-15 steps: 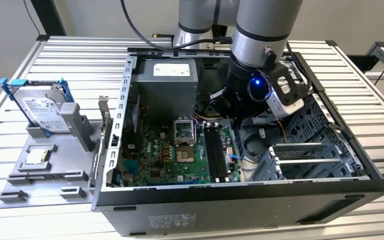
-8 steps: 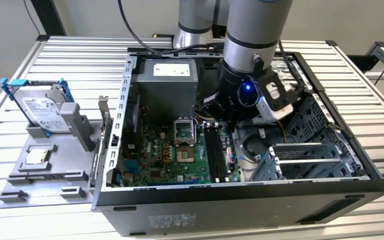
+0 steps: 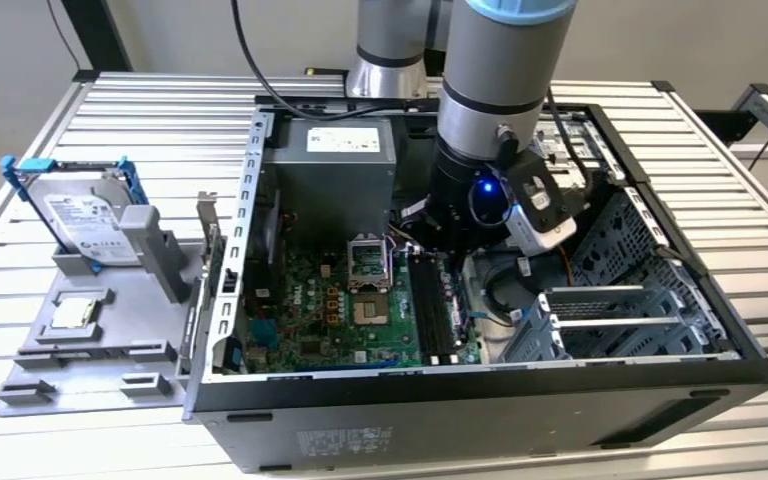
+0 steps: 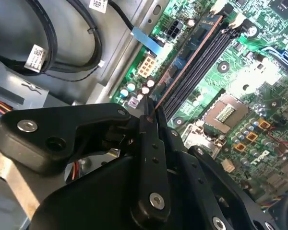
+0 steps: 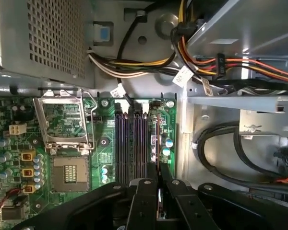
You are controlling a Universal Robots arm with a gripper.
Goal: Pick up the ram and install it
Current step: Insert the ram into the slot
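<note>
**RAM near the slot, not yet seated**

Pick-up looks done. The gripper (image 5: 159, 201) is down inside the open PC case (image 3: 491, 400), and its jaws are pressed onto the ram (image 5: 158, 143), pinching it around its middle. In both wrist views the stick runs edge-on away from the jaws, along the outermost of the memory slots (image 5: 134, 143), on the side nearest the drive cage (image 3: 624, 300).

Ram (image 4: 192, 52) is still held above the board, a little to the drive-cage side of that slot, not in it. It isn't pushed home yet; the white end clips (image 4: 237, 19) are too small to judge as latched or not. Since the jaws are clamped on it, I'd call install in progress, not finished.

The CPU socket (image 5: 69, 172) beside the slots sits open. On the tabletop (image 3: 704, 110), the grey parts tray (image 3: 91, 380) holds the hard drive (image 3: 84, 220) and a small square chip (image 3: 75, 312), well apart from the arm.

Left, in my view: line it up, seat it, then release.
</note>
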